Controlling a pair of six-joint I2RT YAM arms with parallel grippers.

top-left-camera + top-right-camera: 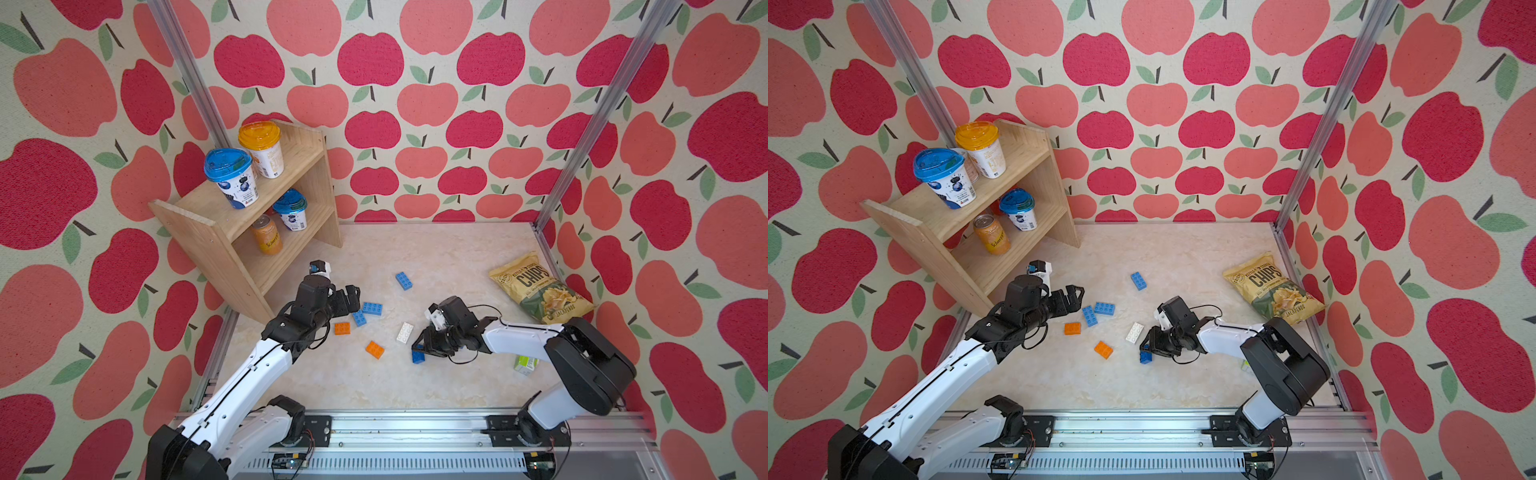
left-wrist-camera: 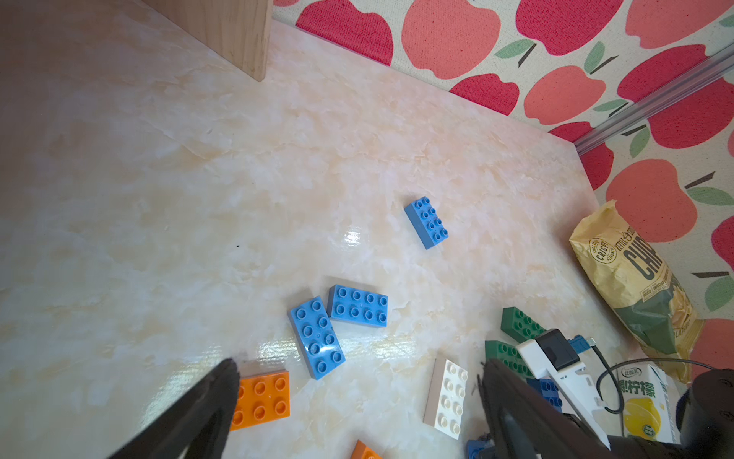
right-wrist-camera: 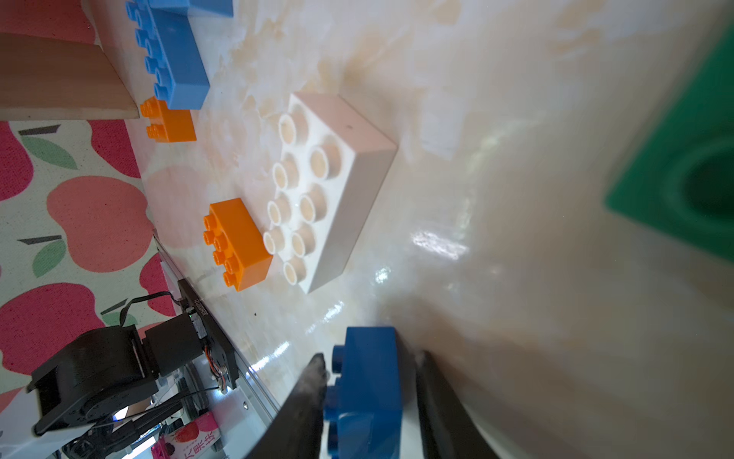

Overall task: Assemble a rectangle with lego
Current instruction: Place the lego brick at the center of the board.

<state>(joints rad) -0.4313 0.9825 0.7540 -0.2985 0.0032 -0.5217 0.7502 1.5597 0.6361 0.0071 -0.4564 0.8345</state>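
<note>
Lego lies loose on the marble table [image 1: 436, 382]: a blue brick [image 1: 404, 280] far back, two light blue bricks [image 1: 372, 308] touching at a corner, two orange bricks [image 1: 342, 328] [image 1: 375, 349] and a white brick [image 1: 404, 332]. Two green bricks [image 2: 520, 324] show in the left wrist view behind the right arm. My right gripper [image 3: 371, 355] straddles a dark blue brick [image 3: 367, 389] standing on its side on the table. One finger touches its studs and a thin gap shows at the other. My left gripper [image 2: 357, 369] hangs wide open over the orange and light blue bricks, holding nothing.
A wooden shelf [image 1: 249, 232] with cups and a can stands at the back left, close behind the left arm. A chips bag [image 1: 540, 289] lies at the right wall. A small lemon drink carton [image 1: 525, 365] sits under the right arm.
</note>
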